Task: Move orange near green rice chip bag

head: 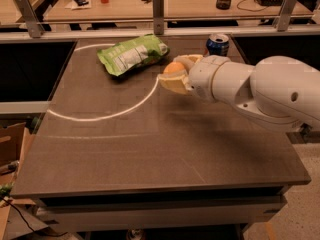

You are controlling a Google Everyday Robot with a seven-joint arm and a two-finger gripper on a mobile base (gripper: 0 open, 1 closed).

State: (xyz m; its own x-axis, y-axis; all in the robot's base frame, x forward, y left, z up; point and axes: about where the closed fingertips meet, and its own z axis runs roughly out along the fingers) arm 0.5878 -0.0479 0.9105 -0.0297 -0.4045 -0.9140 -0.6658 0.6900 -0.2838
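My gripper (173, 74) is shut on the orange (173, 68), a small round fruit held between the pale fingers above the table. It sits just right of the green rice chip bag (132, 54), a crinkled light-green bag with a white print panel lying flat at the back of the dark table (150, 144). The fruit is close to the bag's right end but apart from it. My white arm (250, 86) reaches in from the right.
A blue soda can (217, 44) stands behind the arm at the back right. A white chalk arc (105, 115) curves across the table. A metal rail with posts (158, 6) runs along the back edge; a cluttered desk lies beyond it.
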